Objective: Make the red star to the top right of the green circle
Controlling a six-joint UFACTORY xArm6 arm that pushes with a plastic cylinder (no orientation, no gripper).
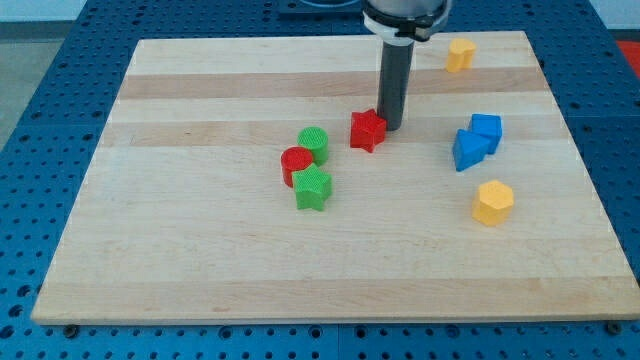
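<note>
The red star (367, 130) lies near the board's middle, a little toward the view's top. The green circle (314, 144) lies to its lower left, a short gap away. My tip (391, 127) stands right against the red star's right side. The dark rod rises from there to the view's top. A red circle (296, 164) touches the green circle at its lower left. A green star (313, 188) lies just below them.
Two blue blocks, one (487, 130) and another (468, 150), sit together at the view's right. A yellow hexagon (492, 202) lies below them. A yellow block (460, 54) sits near the top right edge of the wooden board (200, 250).
</note>
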